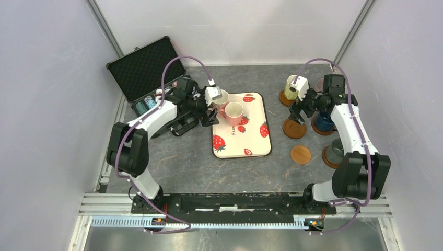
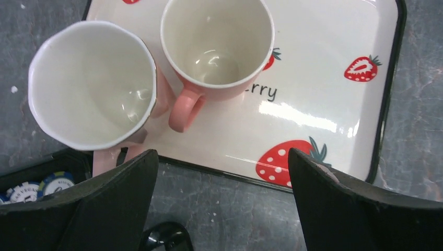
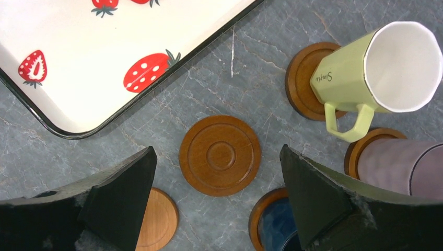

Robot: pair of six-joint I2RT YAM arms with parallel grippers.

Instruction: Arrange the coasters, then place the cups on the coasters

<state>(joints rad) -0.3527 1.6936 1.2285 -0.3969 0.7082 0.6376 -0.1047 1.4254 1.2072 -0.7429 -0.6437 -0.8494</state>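
Note:
Two pink cups (image 1: pixel 234 113) (image 1: pixel 222 98) stand on the strawberry tray (image 1: pixel 256 144). My left gripper (image 1: pixel 210 116) hangs open at the tray's left edge, just short of them. In the left wrist view the faceted pink cup (image 2: pixel 91 83) and the round one (image 2: pixel 217 44) lie ahead of the open left gripper (image 2: pixel 222 154). My right gripper (image 3: pixel 218 149) is open above a bare coaster (image 3: pixel 220 155). The yellow-green cup (image 3: pixel 376 73), lilac cup (image 3: pixel 397 167) and navy cup (image 3: pixel 277 227) each sit on a coaster. A dark green-grey cup (image 1: pixel 337 149) sits on another.
An open black case (image 1: pixel 146 70) with poker chips (image 1: pixel 146 102) lies at the back left, close behind my left arm. A lighter bare coaster (image 1: pixel 301 155) lies right of the tray's front corner. Walls close in on both sides.

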